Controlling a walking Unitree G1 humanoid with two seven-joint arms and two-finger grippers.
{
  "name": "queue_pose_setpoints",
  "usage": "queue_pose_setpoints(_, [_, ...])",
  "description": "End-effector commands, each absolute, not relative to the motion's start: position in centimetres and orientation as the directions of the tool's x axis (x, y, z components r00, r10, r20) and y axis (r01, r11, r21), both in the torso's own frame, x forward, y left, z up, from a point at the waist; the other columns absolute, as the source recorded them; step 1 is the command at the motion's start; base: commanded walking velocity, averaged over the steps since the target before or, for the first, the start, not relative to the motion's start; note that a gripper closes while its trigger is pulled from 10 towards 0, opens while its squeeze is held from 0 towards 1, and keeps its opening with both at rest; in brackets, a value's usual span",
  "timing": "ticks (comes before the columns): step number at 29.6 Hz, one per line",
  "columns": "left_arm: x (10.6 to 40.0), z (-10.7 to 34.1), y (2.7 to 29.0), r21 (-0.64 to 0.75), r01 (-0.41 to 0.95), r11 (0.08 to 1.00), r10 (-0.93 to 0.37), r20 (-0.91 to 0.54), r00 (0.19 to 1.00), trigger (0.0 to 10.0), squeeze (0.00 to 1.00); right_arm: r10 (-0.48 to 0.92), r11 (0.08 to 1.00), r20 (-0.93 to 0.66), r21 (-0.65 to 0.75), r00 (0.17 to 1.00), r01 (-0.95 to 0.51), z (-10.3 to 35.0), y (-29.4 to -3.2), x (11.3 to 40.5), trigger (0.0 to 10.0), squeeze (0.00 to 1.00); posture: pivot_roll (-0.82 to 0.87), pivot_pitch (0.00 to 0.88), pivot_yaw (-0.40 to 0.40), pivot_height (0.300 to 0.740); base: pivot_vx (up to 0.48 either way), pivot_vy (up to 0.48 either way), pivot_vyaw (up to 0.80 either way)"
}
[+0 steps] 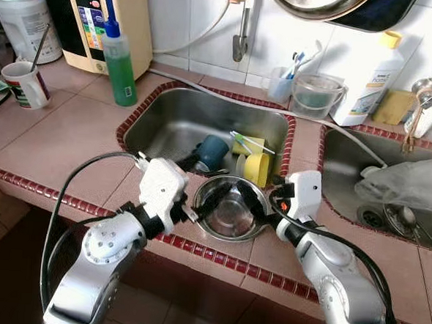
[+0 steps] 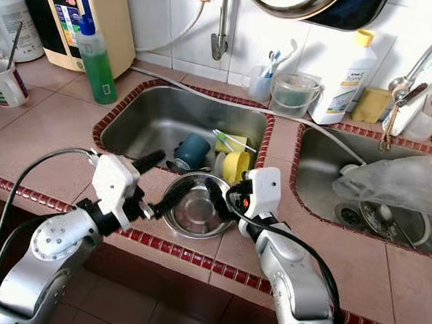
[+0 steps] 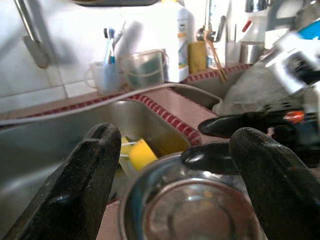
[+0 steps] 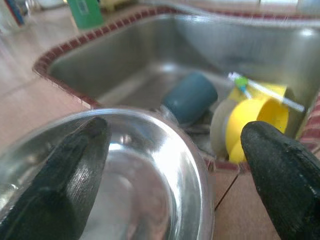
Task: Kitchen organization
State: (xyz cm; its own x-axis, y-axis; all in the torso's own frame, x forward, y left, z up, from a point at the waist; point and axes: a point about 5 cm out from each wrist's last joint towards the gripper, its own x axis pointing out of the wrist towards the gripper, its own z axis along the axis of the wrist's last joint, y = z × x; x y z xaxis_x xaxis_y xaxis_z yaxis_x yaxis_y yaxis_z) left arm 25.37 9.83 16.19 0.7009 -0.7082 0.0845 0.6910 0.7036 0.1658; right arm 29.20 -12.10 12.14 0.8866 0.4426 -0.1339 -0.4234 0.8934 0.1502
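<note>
Your left hand [image 1: 199, 205] and right hand [image 1: 261, 204] are flanking the steel bowl [image 1: 231, 208] on the table [image 1: 63, 142], both spread open, gripping nothing.

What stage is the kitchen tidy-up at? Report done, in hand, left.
Done: nothing clearly finished.

In hand: the round stainless steel bowl sits on the tiled counter edge in front of the left sink. The left gripper and right gripper flank it, both open, one finger inside the rim.

Left: the dark teal cup and yellow cup lie in the sink.
</note>
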Motion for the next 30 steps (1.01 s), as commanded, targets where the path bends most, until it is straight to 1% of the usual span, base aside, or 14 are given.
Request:
queue_pose_setpoints(1, [25.1, 16.6, 9.6, 0.19, 0.699, 0.689, -0.721, 0.086, 0.687, 10.0, 0.0, 0.431, 0.899, -0.158, 0.156, 0.889, -0.408, 11.9, -12.4, 29.4, 10.0, 0.0, -0.03, 0.066, -0.025, 0.74, 0.0, 0.0, 0.0])
queue_pose_setpoints(9, [24.8, 17.1, 9.7, 0.183, 0.696, 0.694, -0.718, 0.104, 0.688, 10.0, 0.0, 0.438, 0.893, -0.193, 0.203, 0.878, -0.401, 10.9, -12.2, 29.9, 10.0, 0.0, -0.02, 0.07, -0.034, 0.74, 0.0, 0.0, 0.0])
queue_pose_setpoints(15, [24.6, 17.2, 9.7, 0.181, 0.702, 0.689, -0.724, 0.112, 0.681, 10.0, 0.0, 0.459, 0.881, -0.18, 0.216, 0.87, -0.42, 11.2, -11.7, 30.5, 10.0, 0.0, -0.01, 0.07, -0.035, 0.74, 0.0, 0.0, 0.0])
queue_pose_setpoints(18, [24.7, 17.2, 9.7, 0.187, 0.7, 0.689, -0.723, 0.11, 0.682, 10.0, 0.0, 0.485, 0.862, -0.158, 0.253, 0.86, -0.44, 11.7, -11.3, 30.7, 10.0, 0.0, -0.01, 0.072, -0.036, 0.74, 0.0, 0.0, 0.0])
queue_pose_setpoints(22, [24.7, 17.4, 9.6, 0.185, 0.698, 0.692, -0.72, 0.114, 0.684, 10.0, 0.0, 0.531, 0.816, -0.136, 0.348, 0.837, -0.461, 12.3, -10.8, 30.8, 10.0, 0.0, -0.01, 0.072, -0.036, 0.74, 0.0, 0.0, 0.0])
queue_pose_setpoints(30, [24.8, 17.7, 9.6, 0.186, 0.693, 0.697, -0.716, 0.125, 0.686, 10.0, 0.0, 0.568, 0.789, -0.177, 0.397, 0.804, -0.469, 12.0, -10.7, 30.4, 10.0, 0.0, -0.01, 0.072, -0.043, 0.74, 0.0, 0.0, 0.0])
